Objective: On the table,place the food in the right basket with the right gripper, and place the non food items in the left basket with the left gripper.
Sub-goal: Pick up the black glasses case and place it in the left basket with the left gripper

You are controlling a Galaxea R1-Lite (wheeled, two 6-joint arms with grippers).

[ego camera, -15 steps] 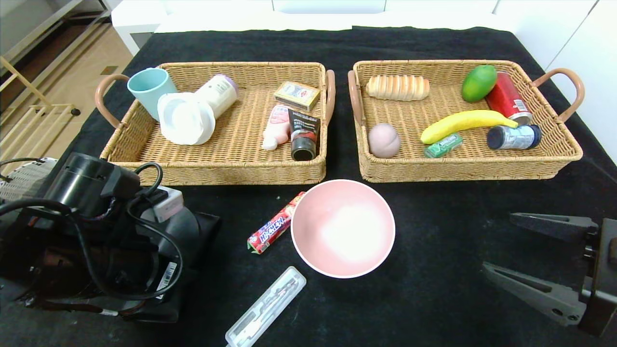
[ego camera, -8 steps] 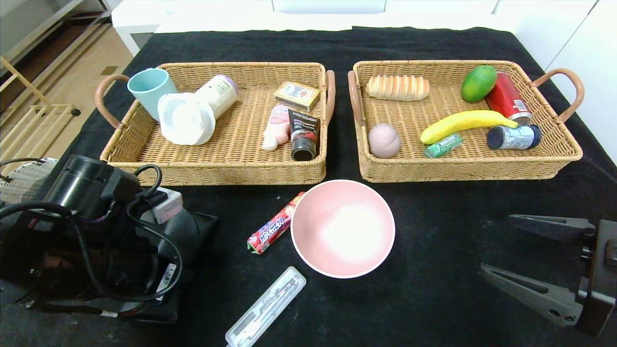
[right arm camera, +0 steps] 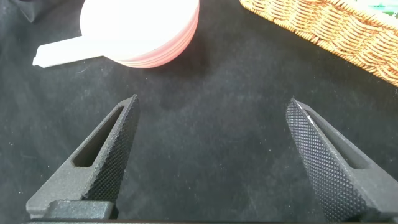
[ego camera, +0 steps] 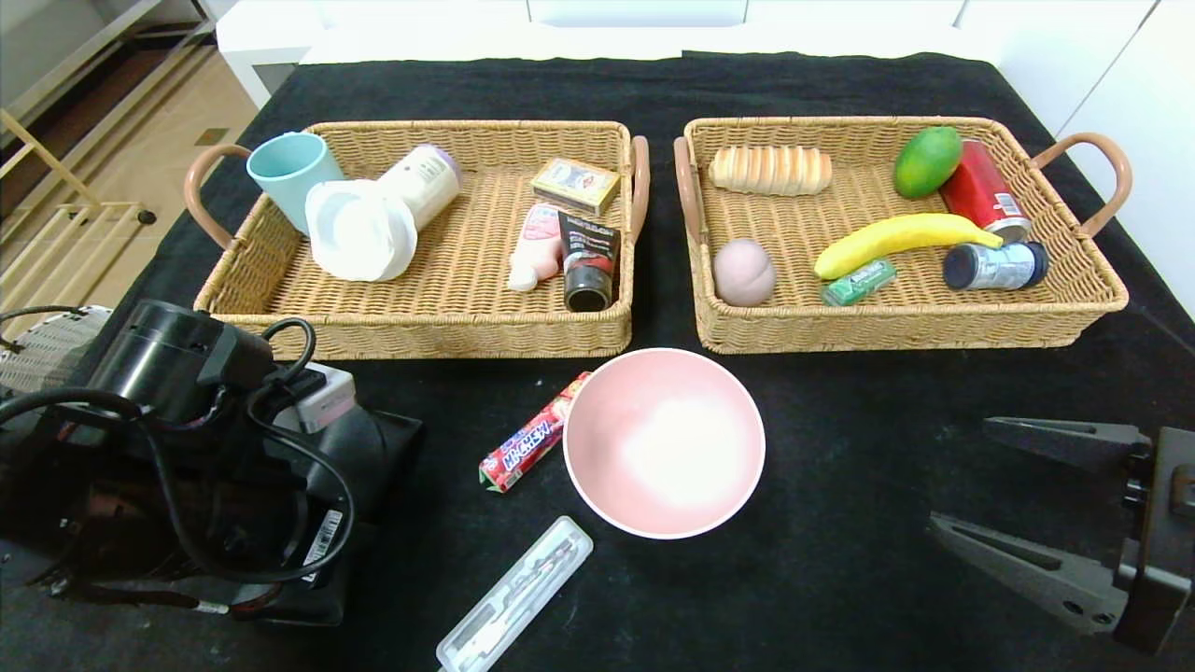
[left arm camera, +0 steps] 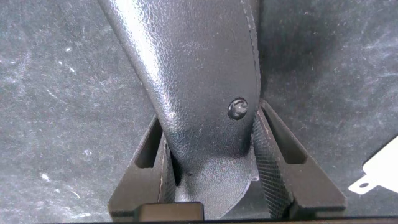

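Note:
My left gripper (left arm camera: 210,115) is low at the table's front left, its jaws closed on both sides of the black glasses case (left arm camera: 193,74). In the head view my arm hides the jaws and only the case's end (ego camera: 400,437) shows. My right gripper (ego camera: 962,474) is open and empty above the black cloth at the front right. The pink bowl (ego camera: 665,443) sits mid-table with the red candy stick pack (ego camera: 530,435) touching its left side. The clear cutlery box (ego camera: 515,595) lies in front. The peach (ego camera: 744,272) and bread loaf (ego camera: 769,170) lie in the right basket (ego camera: 896,329).
The left basket (ego camera: 420,329) holds a light blue cup (ego camera: 288,168), a white lid, tubes and a small box. The right basket also holds a banana (ego camera: 896,238), a green mango, a red can and a jar. The table's far edge meets white furniture.
My right gripper has not moved and stays open. My left arm has barely moved. The objects on the table are where they were.

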